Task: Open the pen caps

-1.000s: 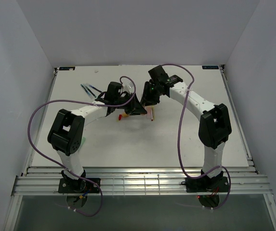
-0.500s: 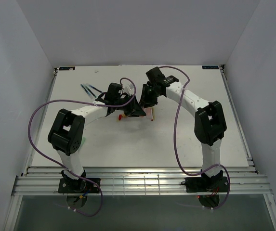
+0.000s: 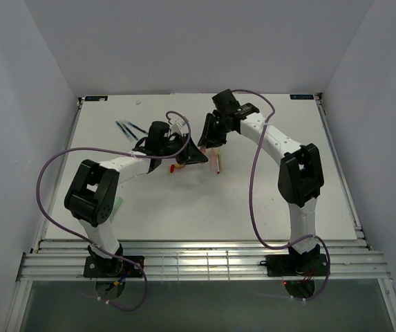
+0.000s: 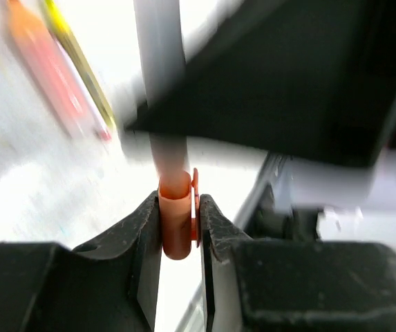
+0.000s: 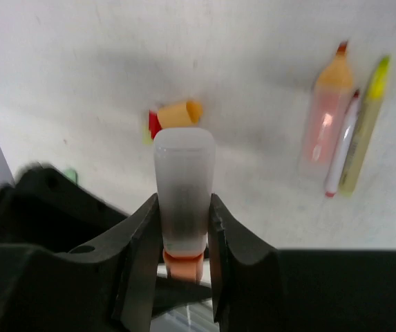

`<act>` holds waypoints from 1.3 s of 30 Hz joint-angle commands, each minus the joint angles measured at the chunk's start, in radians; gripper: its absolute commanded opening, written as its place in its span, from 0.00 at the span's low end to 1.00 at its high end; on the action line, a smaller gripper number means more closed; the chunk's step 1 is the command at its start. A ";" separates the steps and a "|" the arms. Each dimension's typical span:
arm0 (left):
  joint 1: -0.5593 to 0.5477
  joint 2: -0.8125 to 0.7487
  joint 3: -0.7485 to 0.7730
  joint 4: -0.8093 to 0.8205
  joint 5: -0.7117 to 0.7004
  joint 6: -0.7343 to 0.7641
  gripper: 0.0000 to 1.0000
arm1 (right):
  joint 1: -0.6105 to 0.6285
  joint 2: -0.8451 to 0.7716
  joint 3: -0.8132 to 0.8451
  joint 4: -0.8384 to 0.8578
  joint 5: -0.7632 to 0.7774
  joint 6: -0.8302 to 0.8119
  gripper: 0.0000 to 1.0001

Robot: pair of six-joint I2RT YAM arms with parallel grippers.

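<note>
My two grippers meet over the middle of the table on one pen. In the left wrist view, my left gripper (image 4: 179, 207) is shut on the pen's orange cap (image 4: 175, 232). The grey-white pen body (image 4: 159, 83) rises from that cap. My right gripper (image 5: 184, 207) is shut on this frosted white pen body (image 5: 184, 169), and the orange cap (image 5: 184, 265) shows just below its jaws. In the top view, the left gripper (image 3: 192, 155) and the right gripper (image 3: 210, 138) are almost touching. Cap and body still look joined.
On the table below lie loose caps, an orange-yellow one (image 5: 181, 113) and a red one (image 5: 153, 124). To their right lie an orange highlighter (image 5: 325, 117), a slim white pen (image 5: 341, 149) and a yellow-green pen (image 5: 365, 131). Dark blue pens (image 3: 125, 128) lie at the far left.
Both arms have shifted slightly: the right elbow has swung left and back, and the left forearm has moved left. The grippers stay together on the same pen.
</note>
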 commanded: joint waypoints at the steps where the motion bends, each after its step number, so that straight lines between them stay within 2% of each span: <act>1: -0.017 -0.079 -0.095 0.049 0.177 -0.027 0.00 | -0.123 -0.010 0.079 0.305 0.067 0.007 0.08; 4: -0.012 -0.098 -0.107 0.081 0.208 -0.013 0.00 | -0.132 -0.023 0.050 0.359 0.067 -0.019 0.08; 9: 0.012 -0.110 -0.115 0.055 0.166 -0.010 0.00 | -0.129 -0.028 0.038 0.324 0.124 -0.071 0.08; 10: 0.020 -0.105 -0.096 0.026 0.148 0.014 0.00 | -0.133 -0.022 0.062 0.266 0.127 -0.073 0.08; 13: 0.058 -0.090 -0.025 -0.220 0.048 0.133 0.00 | -0.136 0.019 0.119 0.097 0.138 -0.126 0.08; 14: 0.090 -0.089 -0.007 -0.258 0.030 0.163 0.00 | -0.135 0.032 0.137 0.062 0.141 -0.163 0.08; 16: 0.126 -0.085 0.025 -0.372 -0.054 0.239 0.00 | -0.136 0.033 0.119 -0.007 0.122 -0.202 0.08; 19: 0.236 -0.084 0.051 -0.455 -0.128 0.306 0.00 | -0.136 -0.011 -0.008 0.006 0.128 -0.248 0.08; 22: 0.305 -0.078 0.039 -0.474 -0.138 0.333 0.00 | -0.136 -0.059 -0.126 0.032 0.141 -0.274 0.08; 30: 0.359 -0.040 -0.012 -0.444 -0.104 0.333 0.00 | -0.141 -0.065 -0.229 0.058 0.121 -0.271 0.08; 39: 0.362 -0.016 -0.050 -0.425 -0.104 0.315 0.15 | -0.146 -0.028 -0.247 0.058 0.131 -0.283 0.08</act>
